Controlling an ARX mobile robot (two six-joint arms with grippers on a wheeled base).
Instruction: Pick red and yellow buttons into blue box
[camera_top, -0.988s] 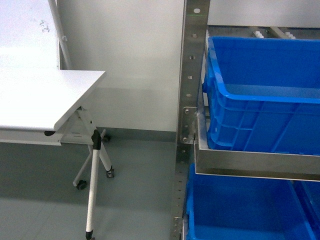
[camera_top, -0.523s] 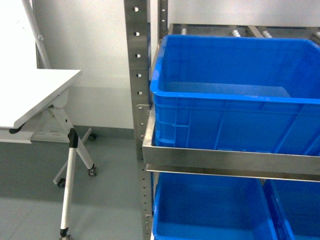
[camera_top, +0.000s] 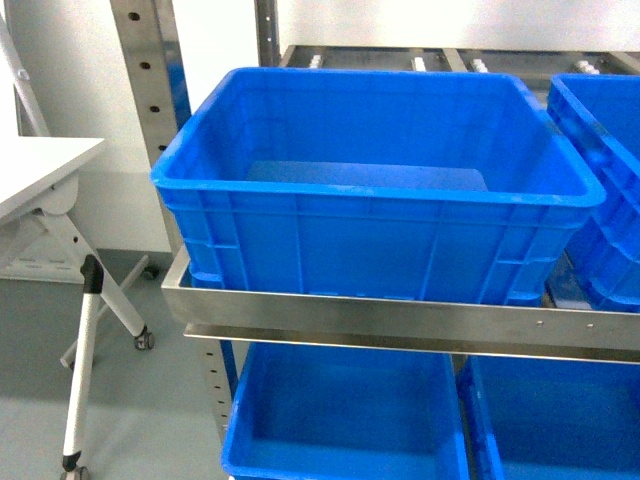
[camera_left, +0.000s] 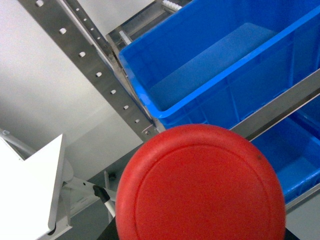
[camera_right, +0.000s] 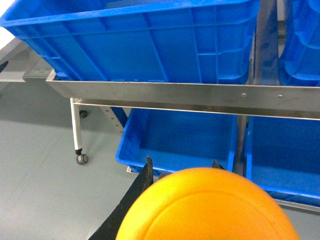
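Note:
The blue box stands on the upper shelf of a steel rack, centred in the head view, and nothing shows inside it. Neither gripper shows in that view. The red button fills the bottom of the left wrist view, close to the camera and held up in the air. Its cap hides the left jaws, leaving only a black bit of finger. The blue box lies beyond it. The right gripper is shut on the yellow button, with a black fingertip on each side of the cap, below the blue box.
The shelf's steel front rail runs under the box. More blue crates sit on the lower shelf and at the right. A perforated rack upright rises at the left. A white folding table on wheeled legs stands left of the rack.
The head view has shifted right. The rack and blue box moved from the right edge to the centre, and the white table slid toward the left edge.

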